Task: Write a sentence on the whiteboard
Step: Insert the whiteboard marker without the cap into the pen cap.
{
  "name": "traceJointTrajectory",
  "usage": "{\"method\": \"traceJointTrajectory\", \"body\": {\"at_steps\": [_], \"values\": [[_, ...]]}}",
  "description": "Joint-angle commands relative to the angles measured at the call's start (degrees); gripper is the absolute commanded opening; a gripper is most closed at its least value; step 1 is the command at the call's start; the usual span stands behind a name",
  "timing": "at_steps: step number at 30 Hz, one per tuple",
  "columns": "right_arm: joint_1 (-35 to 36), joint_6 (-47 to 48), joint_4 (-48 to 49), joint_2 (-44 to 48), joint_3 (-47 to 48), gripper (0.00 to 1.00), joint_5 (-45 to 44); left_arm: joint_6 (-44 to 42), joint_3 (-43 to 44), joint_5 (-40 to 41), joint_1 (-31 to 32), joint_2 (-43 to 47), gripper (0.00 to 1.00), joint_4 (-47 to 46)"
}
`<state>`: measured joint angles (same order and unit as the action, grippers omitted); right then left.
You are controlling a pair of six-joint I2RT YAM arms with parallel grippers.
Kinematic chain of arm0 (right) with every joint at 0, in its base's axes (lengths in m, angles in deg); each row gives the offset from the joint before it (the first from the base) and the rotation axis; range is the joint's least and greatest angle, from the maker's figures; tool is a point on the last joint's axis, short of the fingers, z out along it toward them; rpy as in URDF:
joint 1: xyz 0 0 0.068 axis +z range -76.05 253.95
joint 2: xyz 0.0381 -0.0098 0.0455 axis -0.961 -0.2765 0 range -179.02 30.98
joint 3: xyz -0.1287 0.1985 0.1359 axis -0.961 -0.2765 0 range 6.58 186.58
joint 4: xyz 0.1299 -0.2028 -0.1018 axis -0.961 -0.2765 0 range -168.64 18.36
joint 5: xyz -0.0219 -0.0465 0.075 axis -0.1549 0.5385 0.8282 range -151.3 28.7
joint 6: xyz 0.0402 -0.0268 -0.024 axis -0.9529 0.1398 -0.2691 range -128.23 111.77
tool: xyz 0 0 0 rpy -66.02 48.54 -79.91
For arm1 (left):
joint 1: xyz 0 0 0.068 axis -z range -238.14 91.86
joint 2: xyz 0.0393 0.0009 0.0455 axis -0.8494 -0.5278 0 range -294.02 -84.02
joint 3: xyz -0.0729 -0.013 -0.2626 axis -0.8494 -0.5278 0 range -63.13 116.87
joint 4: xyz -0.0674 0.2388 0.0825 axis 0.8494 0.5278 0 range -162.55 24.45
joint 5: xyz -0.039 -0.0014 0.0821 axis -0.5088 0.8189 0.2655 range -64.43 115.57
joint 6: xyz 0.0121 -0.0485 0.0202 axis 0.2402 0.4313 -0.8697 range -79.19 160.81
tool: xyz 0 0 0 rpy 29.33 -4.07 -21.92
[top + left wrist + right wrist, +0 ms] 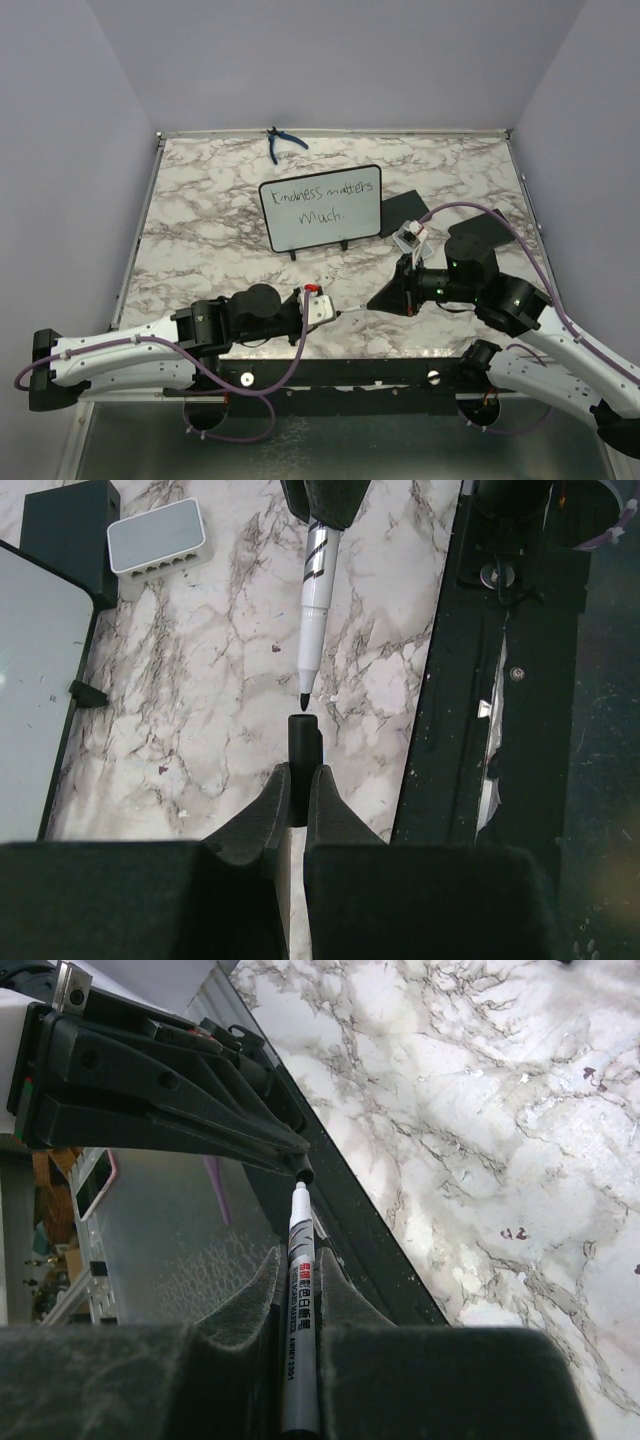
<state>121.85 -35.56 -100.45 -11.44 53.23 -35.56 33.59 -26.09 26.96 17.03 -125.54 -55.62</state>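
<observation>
The left gripper (299, 785) is held well above the tabletop (200, 230) near its front edge, its fingers pressed together and pinching a short black cap (301, 745). The cap sticks out past the fingertips with its open end facing away from the gripper. Beyond this gripper, toward the far side, the whiteboard (330, 232) lies flat with its small black feet sticking out toward the front, well apart from both grippers. The sentence (320, 192) is on it in two lines of thin black handwriting, roughly "Kindness matters" above "much."

Directly in front of the cap, the bare black tip of a white marker (315, 600) points straight at the cap's mouth. In the left wrist view the two are lined up with a small gap between them. The right gripper (300, 1260) faces the left one and is closed tight on the marker's barrel, with the printed label between its fingers. Behind the right gripper, on the far side, a pale grey eraser block (410, 237) lies near flat black pads (478, 240).
</observation>
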Motion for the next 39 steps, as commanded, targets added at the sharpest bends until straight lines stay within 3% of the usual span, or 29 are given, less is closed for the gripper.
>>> {"method": "traceJointTrajectory", "body": {"at_steps": [1,39], "values": [[-0.3,0.3,1.5,-0.4,1.0,0.00,2.3,-0.8,-0.6,-1.4,0.6,0.3,0.00,0.5],[-0.4,-0.3,1.8,0.4,-1.5,0.00,3.6,-0.5,-0.7,0.5,1.5,0.6,0.00,0.5]]}}
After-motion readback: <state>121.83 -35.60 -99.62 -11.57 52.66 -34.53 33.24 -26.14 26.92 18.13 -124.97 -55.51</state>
